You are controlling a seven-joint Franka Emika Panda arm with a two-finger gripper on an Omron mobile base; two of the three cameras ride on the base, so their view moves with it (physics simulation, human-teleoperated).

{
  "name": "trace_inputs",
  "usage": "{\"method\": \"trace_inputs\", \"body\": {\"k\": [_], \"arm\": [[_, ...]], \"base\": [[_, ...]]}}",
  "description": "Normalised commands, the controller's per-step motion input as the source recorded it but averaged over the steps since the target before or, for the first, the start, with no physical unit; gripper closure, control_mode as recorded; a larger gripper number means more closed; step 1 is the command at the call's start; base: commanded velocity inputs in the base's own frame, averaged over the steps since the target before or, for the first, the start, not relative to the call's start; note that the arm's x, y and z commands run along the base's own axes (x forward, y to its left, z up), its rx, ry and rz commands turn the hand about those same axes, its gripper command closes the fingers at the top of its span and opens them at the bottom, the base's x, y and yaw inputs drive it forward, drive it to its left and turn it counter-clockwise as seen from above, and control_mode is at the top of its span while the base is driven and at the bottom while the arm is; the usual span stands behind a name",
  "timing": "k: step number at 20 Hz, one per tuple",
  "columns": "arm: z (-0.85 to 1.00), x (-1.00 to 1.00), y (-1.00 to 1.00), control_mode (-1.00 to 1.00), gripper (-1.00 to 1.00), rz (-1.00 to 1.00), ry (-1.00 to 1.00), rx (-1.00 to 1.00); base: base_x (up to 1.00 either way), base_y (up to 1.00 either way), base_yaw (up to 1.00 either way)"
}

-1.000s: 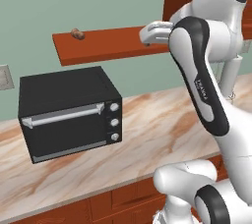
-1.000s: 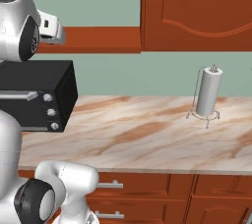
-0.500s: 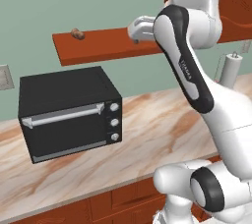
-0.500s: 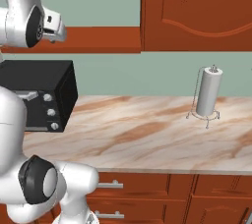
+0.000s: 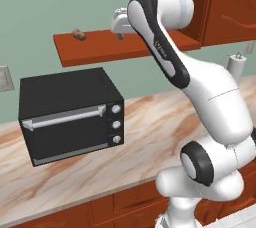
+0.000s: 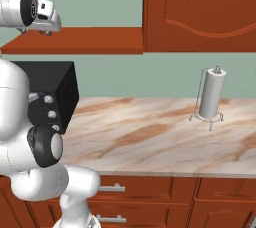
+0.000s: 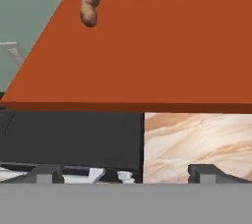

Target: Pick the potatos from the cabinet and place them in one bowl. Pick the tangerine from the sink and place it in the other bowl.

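Two small brown potatos (image 7: 88,11) lie close together near the far left end of the cabinet's open shelf board (image 7: 147,51). From the left base view two potatos show on that shelf (image 5: 125,47). My gripper (image 5: 120,32) hangs over the middle of the shelf, to the right of the potatos and apart from them. In the hand view its fingertips (image 7: 47,173) stand wide apart, so the gripper (image 7: 125,174) is open with nothing between them. The gripper (image 6: 37,29) also hovers just above the shelf (image 6: 80,47) well to the left of the panelled cabinet door (image 6: 200,12).
A black toaster oven (image 5: 70,114) stands on the marble counter (image 5: 145,137) right under the shelf. A paper towel roll on a wire stand (image 6: 211,94) is at the counter's right. Drawer fronts (image 6: 150,192) run below the counter edge.
The arm has swung left along the shelf, bringing the open gripper closer to the potatos. The potatos and the oven have not moved.
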Motion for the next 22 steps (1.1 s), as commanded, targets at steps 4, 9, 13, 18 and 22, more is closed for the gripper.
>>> {"method": "trace_inputs", "body": {"k": [4, 9, 13, 18, 22], "arm": [[-0.15, 0.85, 0.23, -1.00, -1.00, -0.01, -0.09, -0.02], [0.00, 0.83, 0.07, -1.00, -1.00, -0.05, -0.17, 0.00], [0.00, 0.51, 0.17, -1.00, -1.00, -0.03, -0.22, 0.00], [0.00, -0.06, 0.14, -1.00, -1.00, 0.00, -0.13, 0.00], [0.00, 0.00, 0.00, -1.00, -1.00, 0.00, 0.00, 0.00]], "base": [[0.00, 0.00, 0.00], [0.00, 0.00, 0.00], [0.00, 0.00, 0.00], [0.00, 0.00, 0.00], [0.00, 0.00, 0.00]]}}
